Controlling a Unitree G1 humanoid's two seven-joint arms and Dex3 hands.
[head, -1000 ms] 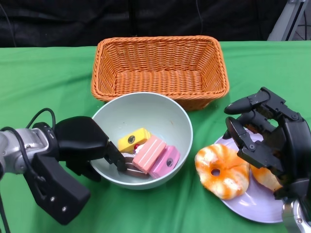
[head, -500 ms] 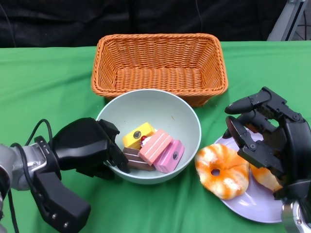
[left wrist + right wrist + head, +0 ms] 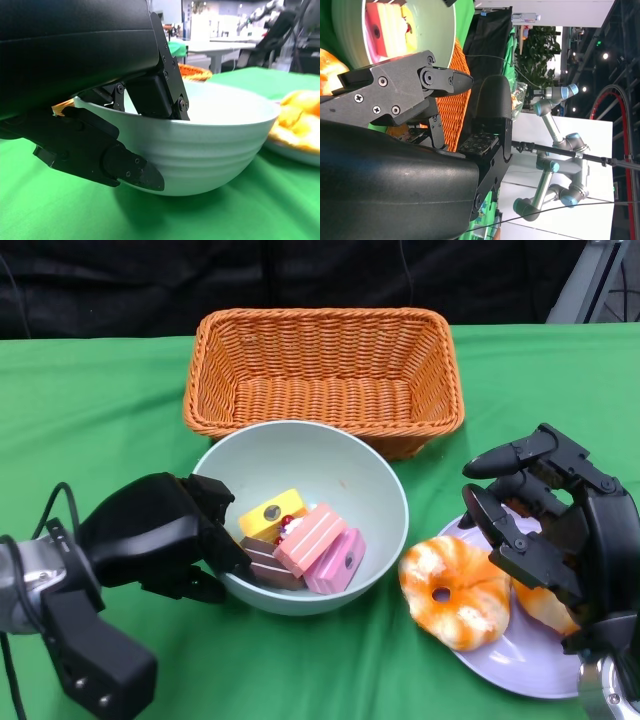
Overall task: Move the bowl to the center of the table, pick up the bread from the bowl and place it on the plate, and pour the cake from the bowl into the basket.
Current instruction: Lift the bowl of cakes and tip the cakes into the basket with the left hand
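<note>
Holding: the left hand [image 3: 165,535] grips the pale green bowl [image 3: 330,465] at its near-left rim, fingers inside the wall and outside it, as the left wrist view shows.
Bowl: it looks stiff and smooth-glazed, probably slippery at a rim pinch and liable to swing when tipped; a firm pinch with support under the wall seems the safe hold.
Bowl place: mid-table on the green cloth [image 3: 90,410], just in front of the basket [image 3: 320,365], beside the plate [image 3: 530,665].
Cake: yellow, pink and brown cake pieces [image 3: 310,540] lie loose at the bowl's bottom; I judge them light and likely to slide together when tipped.
Bread: a ring-shaped bread [image 3: 455,590] lies on the plate, soft-looking, so that step seems done.
Left arm: forearm comes in low from the near left, hand level with the bowl's side.
Right hand: the right hand [image 3: 550,520] hovers over the plate, fingers apart, holding nothing.
Remaining: pouring into the basket.
</note>
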